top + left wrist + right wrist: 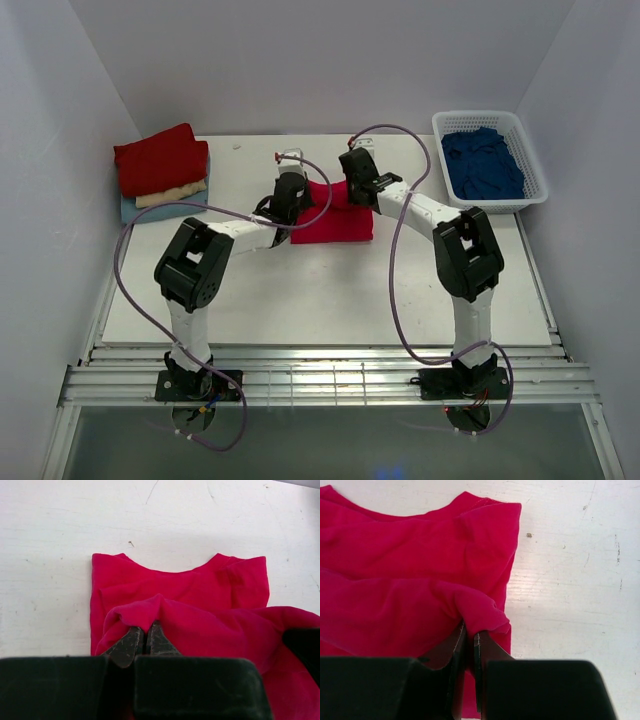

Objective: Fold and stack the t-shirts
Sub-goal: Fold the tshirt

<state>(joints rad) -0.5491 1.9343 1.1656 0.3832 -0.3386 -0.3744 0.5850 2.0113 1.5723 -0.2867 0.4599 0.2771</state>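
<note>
The crimson t-shirt (338, 228) lies on the worktop (330, 290) at the centre of the top view. The left hand (146, 639) is clenched on a raised fold of it, and the right hand (471, 641) pinches another fold.

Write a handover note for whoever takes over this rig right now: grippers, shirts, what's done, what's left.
Left gripper: shut on a raised fold of the red shirt, mid-table.
Right gripper: shut on the same shirt's right edge.
Done: a stack of three folded shirts, far left.
Left: finish folding the red shirt and add it to the stack; navy cloth lies unfolded in the basket.
</note>
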